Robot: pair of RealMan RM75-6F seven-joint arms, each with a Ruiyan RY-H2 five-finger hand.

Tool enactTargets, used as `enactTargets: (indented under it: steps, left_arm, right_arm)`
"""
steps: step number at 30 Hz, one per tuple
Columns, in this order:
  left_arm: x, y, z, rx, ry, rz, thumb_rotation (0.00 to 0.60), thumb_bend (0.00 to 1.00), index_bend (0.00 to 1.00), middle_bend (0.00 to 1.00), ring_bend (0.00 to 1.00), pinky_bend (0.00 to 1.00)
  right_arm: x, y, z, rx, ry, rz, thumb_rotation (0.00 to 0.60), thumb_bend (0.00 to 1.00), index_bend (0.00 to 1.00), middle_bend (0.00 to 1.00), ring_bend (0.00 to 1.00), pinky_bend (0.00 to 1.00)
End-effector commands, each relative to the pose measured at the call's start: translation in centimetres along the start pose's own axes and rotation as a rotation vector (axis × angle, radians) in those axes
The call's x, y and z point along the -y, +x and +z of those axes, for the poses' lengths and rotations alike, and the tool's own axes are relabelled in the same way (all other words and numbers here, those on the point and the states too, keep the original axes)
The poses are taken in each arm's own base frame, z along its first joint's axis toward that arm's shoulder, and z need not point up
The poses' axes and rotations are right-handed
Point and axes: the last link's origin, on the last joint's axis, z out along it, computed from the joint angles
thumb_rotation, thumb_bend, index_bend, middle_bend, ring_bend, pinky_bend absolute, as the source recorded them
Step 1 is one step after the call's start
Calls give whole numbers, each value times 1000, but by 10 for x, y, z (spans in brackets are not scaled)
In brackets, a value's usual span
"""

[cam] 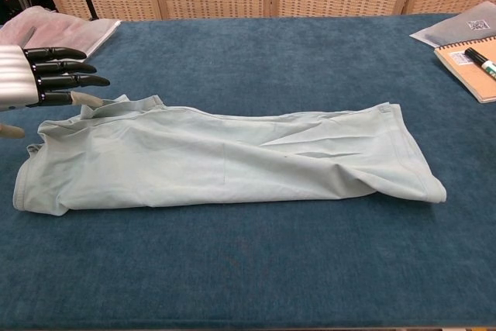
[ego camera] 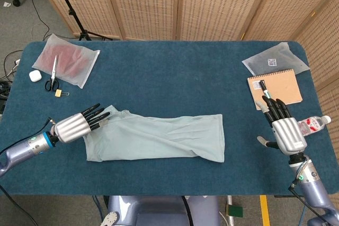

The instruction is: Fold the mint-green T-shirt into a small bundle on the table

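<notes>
Blue table (ego camera: 169,72): folded mint-green T-shirt (ego camera: 159,138) centre; scissors (ego camera: 53,72), pouch left; notebook (ego camera: 275,88), pouch, bottle (ego camera: 312,125) right

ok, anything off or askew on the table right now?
Nothing damaged or spilled. The mint-green T-shirt lies as a long folded strip, slightly wrinkled, not yet a bundle. One oddity: the water bottle lies on its side at the table's right edge, beside the right hand. The left hand is at the collar end, fingers extended.

The T-shirt (ego camera: 159,138) is a pale mint green on a deep teal-blue table (ego camera: 175,78). Both hands, left hand (ego camera: 77,125) and right hand (ego camera: 283,130), have silver backs and black fingers. The notebook (ego camera: 275,88) is tan, the scissors (ego camera: 52,75) black-handled, the screen (ego camera: 175,3) beige lattice.
</notes>
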Motion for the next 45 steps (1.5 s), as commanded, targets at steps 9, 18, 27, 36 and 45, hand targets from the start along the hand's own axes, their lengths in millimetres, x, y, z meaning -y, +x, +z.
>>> enactTargets:
  steps: [9, 18, 27, 36, 45]
  left_arm:
    - [-4, -9, 5, 47, -2, 1, 600, 109, 188, 0, 0, 0]
    - [-6, -14, 3, 68, 17, -21, 600, 114, 190, 0, 0, 0]
    - [-16, -16, 3, 66, 23, -91, 600, 126, 219, 0, 0, 0]
    - [-24, -16, 4, 41, 33, -164, 600, 243, 277, 0, 0, 0]
    - [-28, -17, 5, 33, 50, -217, 600, 290, 338, 0, 0, 0]
  right_arm:
    - [-1, 0, 0, -2, -5, -3, 600, 0, 0, 0, 0, 42]
    - [-1, 1, -1, -3, -3, -3, 600, 0, 0, 0, 0, 42]
    - [-1, 1, -1, -3, -3, 1, 600, 0, 0, 0, 0, 42]
    - [0, 1, -2, 0, 2, 3, 600, 0, 0, 0, 0, 42]
    - [0, 1, -2, 5, 4, 2, 600, 0, 0, 0, 0, 42]
